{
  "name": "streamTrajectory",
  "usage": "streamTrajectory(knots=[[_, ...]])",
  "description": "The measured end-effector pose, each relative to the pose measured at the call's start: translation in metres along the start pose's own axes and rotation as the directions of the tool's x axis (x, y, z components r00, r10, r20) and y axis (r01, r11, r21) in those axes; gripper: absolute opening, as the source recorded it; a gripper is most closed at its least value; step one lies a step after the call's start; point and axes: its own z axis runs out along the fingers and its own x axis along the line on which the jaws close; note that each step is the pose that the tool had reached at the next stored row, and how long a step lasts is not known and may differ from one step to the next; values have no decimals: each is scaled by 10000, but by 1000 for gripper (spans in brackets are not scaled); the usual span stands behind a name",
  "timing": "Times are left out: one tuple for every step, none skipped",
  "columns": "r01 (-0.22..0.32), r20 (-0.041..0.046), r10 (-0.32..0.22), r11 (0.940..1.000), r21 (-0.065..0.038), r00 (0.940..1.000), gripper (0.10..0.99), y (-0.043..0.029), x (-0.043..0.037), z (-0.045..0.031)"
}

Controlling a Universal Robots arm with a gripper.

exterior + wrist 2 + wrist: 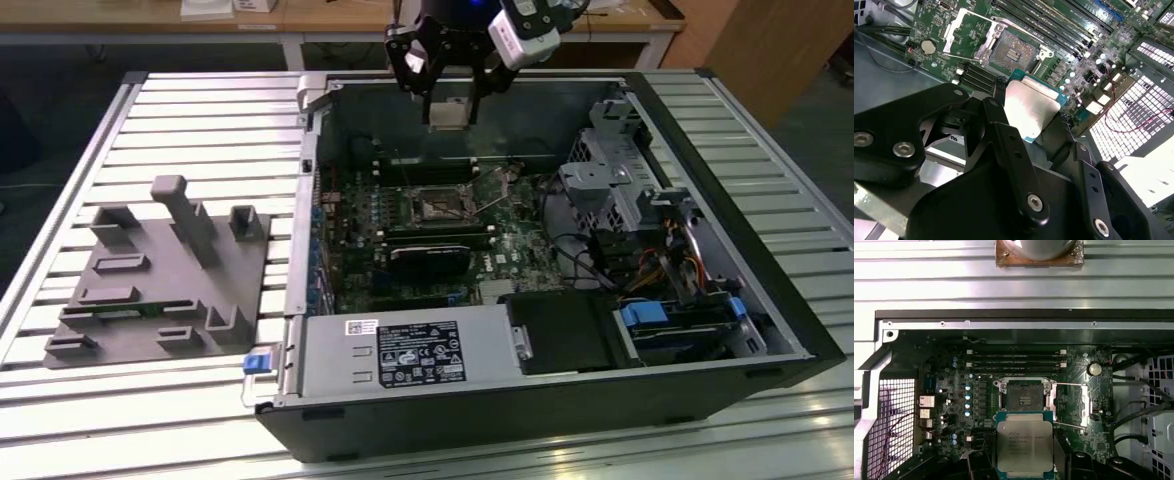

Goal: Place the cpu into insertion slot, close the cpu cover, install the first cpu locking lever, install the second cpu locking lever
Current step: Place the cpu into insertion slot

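My gripper hangs over the back of the open computer case, shut on the cpu. In both wrist views the cpu is a square chip with a grey metal top and a green edge, held by its sides between the black fingers. It is in the air, clearly above the board. The insertion slot lies open below it, its dark centre bare. The cpu cover, a thin silvery frame, is swung up and away beside the socket.
Long black memory slots run beside the socket. A black card, a labelled silver box, a drive cage and cables crowd the case. A grey fixture sits on the slatted table at the exterior view's left.
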Motion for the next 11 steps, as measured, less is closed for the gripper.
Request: streamTrajectory(knots=[[0,0,0,10000,0,10000,541,-1,0,6],[1,0,-1,10000,1,10000,541,-1,0,9],[0,0,0,10000,1,10000,541,-1,0,12],[0,-1,0,10000,2,10000,541,-1,0,15],[0,0,0,10000,2,10000,541,-2,0,18],[0,0,0,10000,2,10000,541,-2,0,21],[0,-1,0,10000,2,10000,541,-2,0,23],[0,-1,0,10000,2,10000,541,-2,-1,26],[0,0,0,10000,2,10000,541,-3,-1,29],[0,0,0,10000,2,10000,541,-3,-1,32],[1,0,-1,10000,1,10000,541,-3,-1,35]])
